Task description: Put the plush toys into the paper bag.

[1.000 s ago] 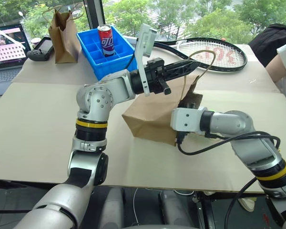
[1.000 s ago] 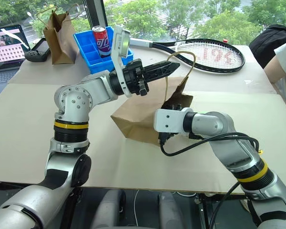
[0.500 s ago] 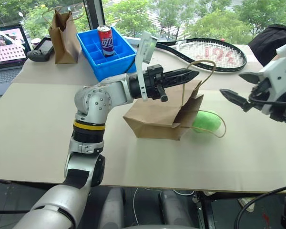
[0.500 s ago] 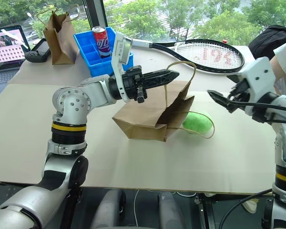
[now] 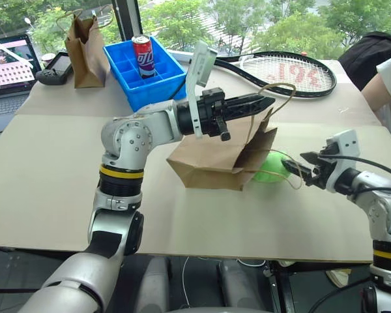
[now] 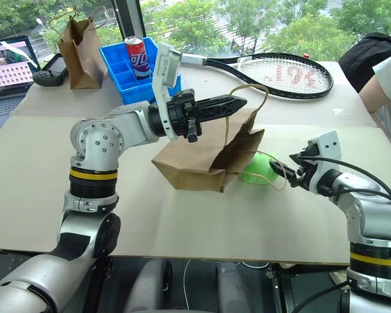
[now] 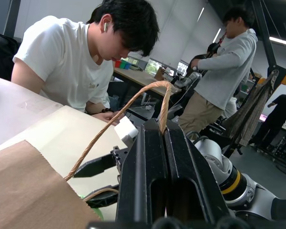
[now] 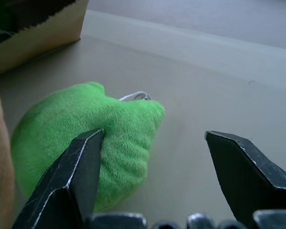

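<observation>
At centre frame, the left hand (image 5: 266, 102) is clenched on the twine handle (image 5: 281, 89) of the paper bag (image 5: 212, 158), which lies on its side on the table (image 5: 52, 176) with its mouth facing right. At the right, the right hand (image 5: 299, 164) is spread apart, one finger (image 8: 74, 174) against the green plush toy (image 5: 271, 167), nothing gripped. That toy lies on the table just outside the bag's mouth; a tennis racket (image 5: 293, 72) and blue bin (image 5: 143, 72) sit further back.

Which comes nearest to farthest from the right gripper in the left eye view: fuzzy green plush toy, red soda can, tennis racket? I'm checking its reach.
From the right gripper:
1. Fuzzy lime-green plush toy, on the table just ahead of the open fingers, at the paper bag's mouth.
2. Tennis racket, across the table behind the bag.
3. Red soda can, standing in the blue tray at the far corner.
</observation>
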